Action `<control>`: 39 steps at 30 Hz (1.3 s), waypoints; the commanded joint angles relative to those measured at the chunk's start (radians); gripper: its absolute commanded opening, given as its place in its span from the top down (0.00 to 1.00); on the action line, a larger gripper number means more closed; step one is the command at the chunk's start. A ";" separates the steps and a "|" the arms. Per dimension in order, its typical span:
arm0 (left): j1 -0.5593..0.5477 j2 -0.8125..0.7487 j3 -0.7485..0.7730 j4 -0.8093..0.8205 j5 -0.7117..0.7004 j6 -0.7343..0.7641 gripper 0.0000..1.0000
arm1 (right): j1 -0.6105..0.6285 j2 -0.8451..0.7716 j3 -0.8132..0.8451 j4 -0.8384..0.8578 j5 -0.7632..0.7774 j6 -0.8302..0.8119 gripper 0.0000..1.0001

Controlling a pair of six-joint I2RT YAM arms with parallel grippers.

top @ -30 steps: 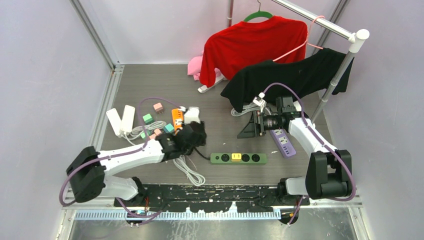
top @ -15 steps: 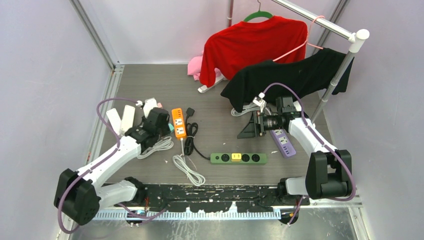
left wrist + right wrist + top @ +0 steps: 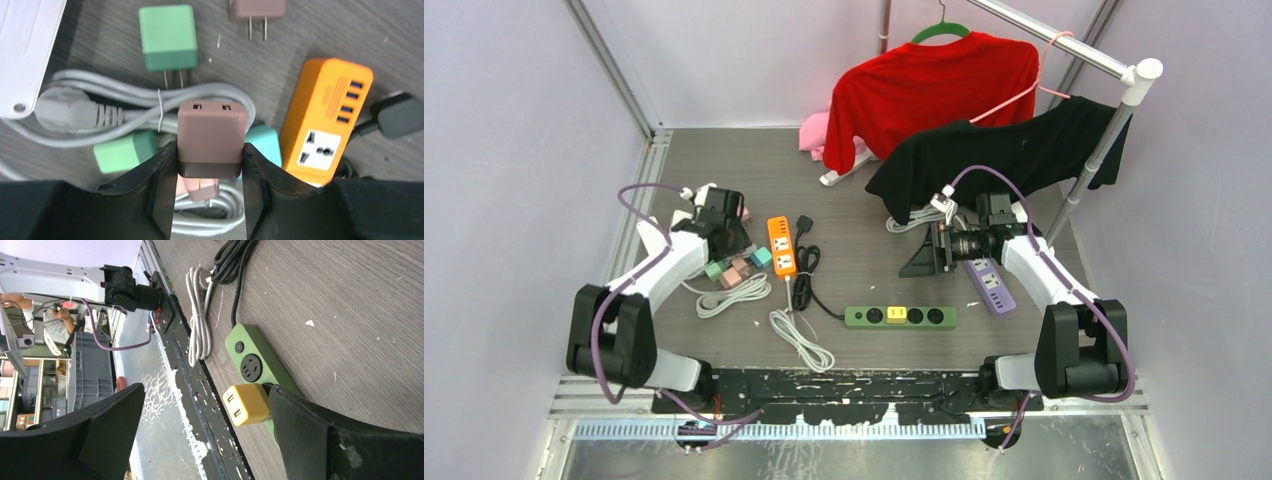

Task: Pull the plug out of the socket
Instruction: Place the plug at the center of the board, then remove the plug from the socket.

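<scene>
while our left pincer (image 3: 210, 152) clamps the brown plug (image 3: 211, 132) over the gray cable (image 3: 125, 119), near the orange socket strip (image 3: 325, 117), we hold our right pincer (image 3: 207, 407) wide near the green socket strip (image 3: 250, 357), whose yellow plug (image 3: 246, 404) sits plugged in.

"What surrounds the grey wood-grain counter (image 3: 754, 165)?"

"Pale lilac walls (image 3: 514, 150) on three sides, evenly lit."

"Any furniture?"

"A metal clothes rail (image 3: 1089, 53), beyond and above the right jaws, carries a red shirt (image 3: 934, 90) and a black shirt (image 3: 1024, 150). A grey crate (image 3: 90, 370) stands past the counter's near edge, well behind the right jaws."
</scene>
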 commanded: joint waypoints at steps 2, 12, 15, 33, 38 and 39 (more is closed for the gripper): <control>0.068 0.124 0.140 -0.019 0.063 -0.024 0.99 | -0.003 -0.035 0.009 -0.004 -0.010 -0.019 0.01; 0.162 0.220 0.212 -0.024 0.248 0.025 0.52 | -0.003 -0.037 0.011 -0.012 -0.008 -0.029 0.01; 0.163 0.179 0.201 -0.010 0.284 0.057 0.46 | -0.003 -0.038 0.011 -0.017 -0.008 -0.036 0.01; 0.088 -0.367 -0.217 0.639 0.992 -0.124 0.10 | -0.005 -0.218 0.018 -0.354 0.036 -0.770 0.01; -0.207 -0.478 -0.261 0.706 0.886 -0.025 0.10 | -0.008 -0.231 0.009 -0.458 0.004 -0.959 0.01; -0.271 -0.494 -0.266 0.710 0.852 0.018 0.11 | -0.008 -0.226 0.009 -0.519 0.003 -1.054 0.01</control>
